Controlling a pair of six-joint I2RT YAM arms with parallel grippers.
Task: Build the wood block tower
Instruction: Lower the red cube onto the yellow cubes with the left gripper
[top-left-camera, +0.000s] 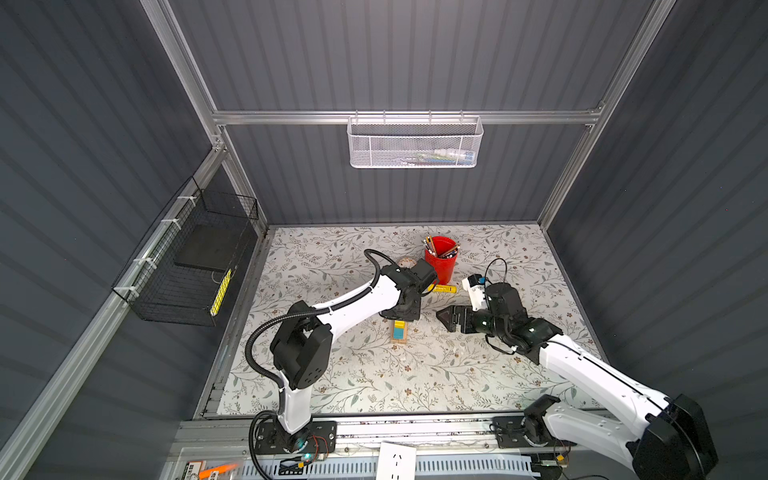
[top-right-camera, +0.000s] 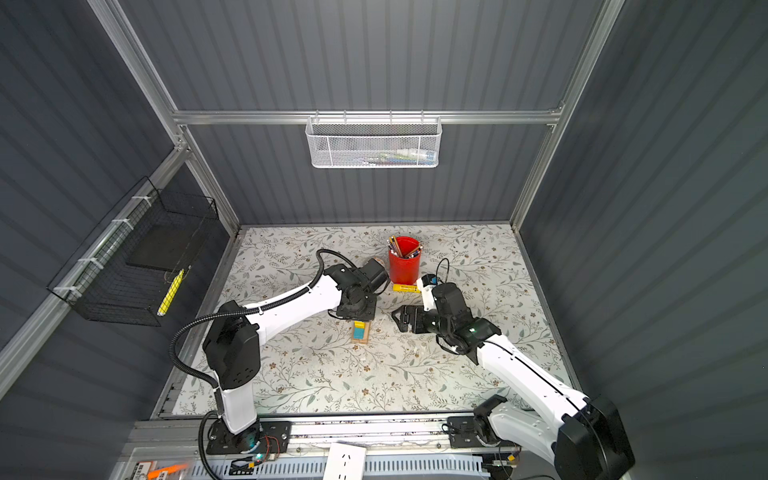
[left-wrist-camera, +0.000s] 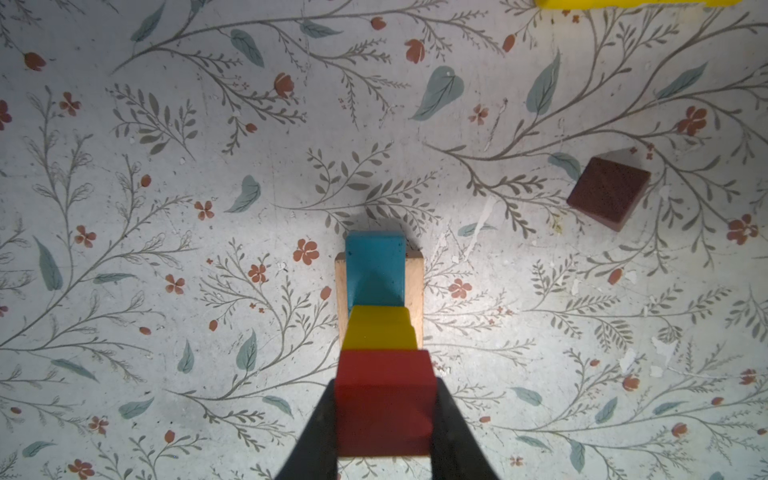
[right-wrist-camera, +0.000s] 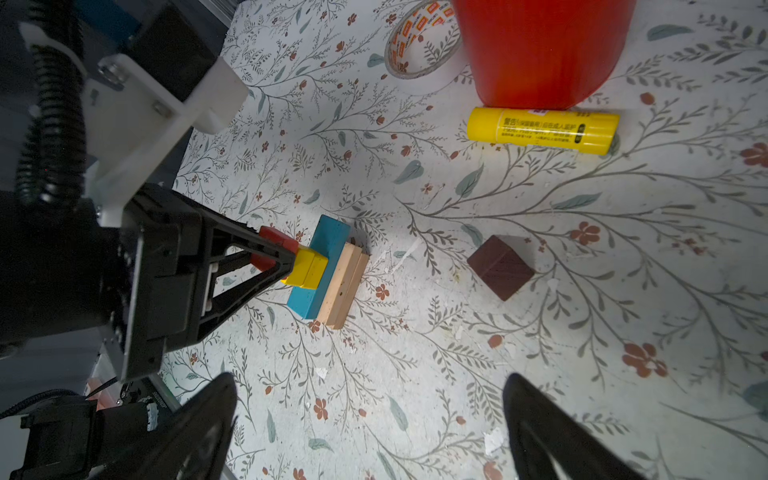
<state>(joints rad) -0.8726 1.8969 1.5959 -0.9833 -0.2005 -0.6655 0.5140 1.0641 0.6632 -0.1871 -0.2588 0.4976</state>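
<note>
The left gripper is clamped on the red cube, with one finger on each side. The cube is right over the two yellow cubes of the block tower. Whether it touches them cannot be told. Under the yellow cubes lies a teal bar. Under that are the tan bars, flat on the table.

The right gripper hangs wide apart with nothing in it. The dark brown roof piece lies alone on the table, apart from the tower.

A yellow tube beside the red cup has black Chinese print, too small to read. The tape roll has small orange marks.
</note>
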